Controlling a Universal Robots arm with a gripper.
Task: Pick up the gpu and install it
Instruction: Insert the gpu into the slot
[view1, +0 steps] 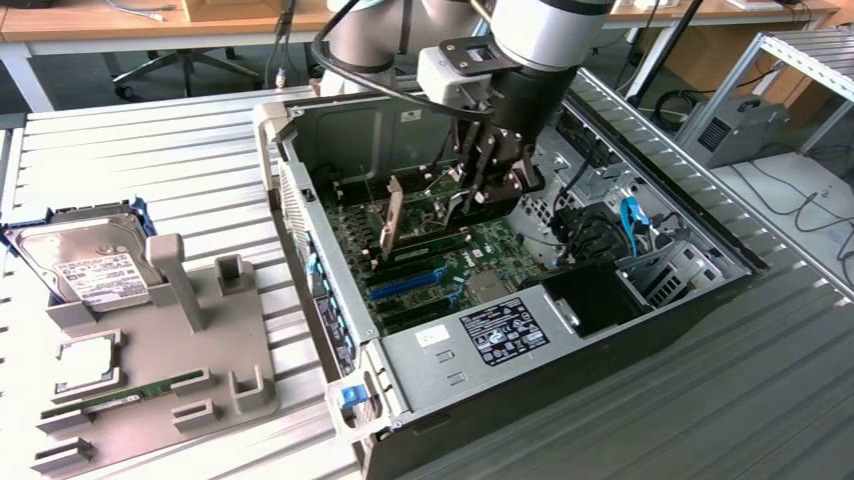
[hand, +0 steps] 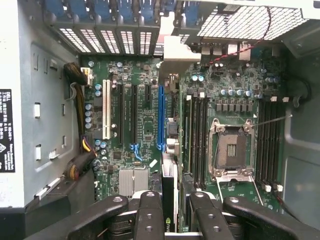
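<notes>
Ribbed grey metal tabletop (view1: 160, 170) carries an open computer case (view1: 534, 330) and, toward the exterior view's left, a grey parts holder (view1: 174, 350) with a hard drive (view1: 87, 270), a CPU (view1: 87, 360) and a RAM stick (view1: 127, 390); desks and a chair base stand behind. Reaching down into the case, the gripper (view1: 487, 190) clasps the gpu (view1: 396, 222) by its upper edge; the card stands on edge, tilted, just over the motherboard (view1: 461, 260). From the wrist, the black fingers (hand: 150, 215) pinch the thin card (hand: 168, 200) between them, with the blue slot (hand: 161, 117), the RAM slots (hand: 197, 140) and the bare CPU socket (hand: 231, 147) spread beneath; whether the card touches any slot I cannot tell.
</notes>
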